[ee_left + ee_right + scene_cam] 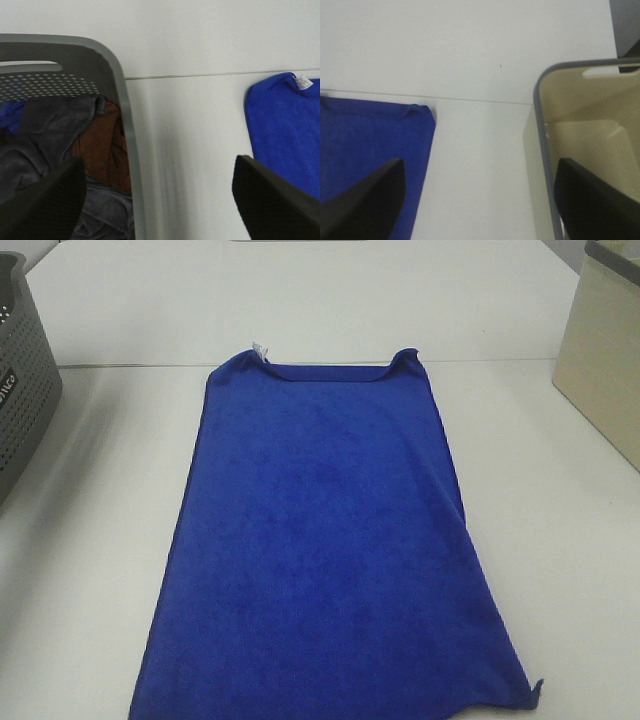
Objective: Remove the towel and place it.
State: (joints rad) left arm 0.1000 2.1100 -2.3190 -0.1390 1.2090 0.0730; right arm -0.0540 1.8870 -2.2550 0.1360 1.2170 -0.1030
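Note:
The towel (325,550) is a deep royal-blue plush cloth lying flat on the white table, reaching from the middle to the front edge, with a small white tag (260,349) at its far left corner. It also shows in the left wrist view (285,130) with its tag (302,82), and in the right wrist view (367,150). My left gripper (160,200) is open and empty, above the gap between the grey basket and the towel. My right gripper (480,200) is open and empty, between the towel and the beige bin. Neither gripper shows in the exterior high view.
A grey perforated basket (25,370) stands at the left edge; the left wrist view shows its rim (120,100) and grey, brown and blue cloths inside. A beige bin (605,360) with a grey rim (542,145) stands at the right, its inside bare.

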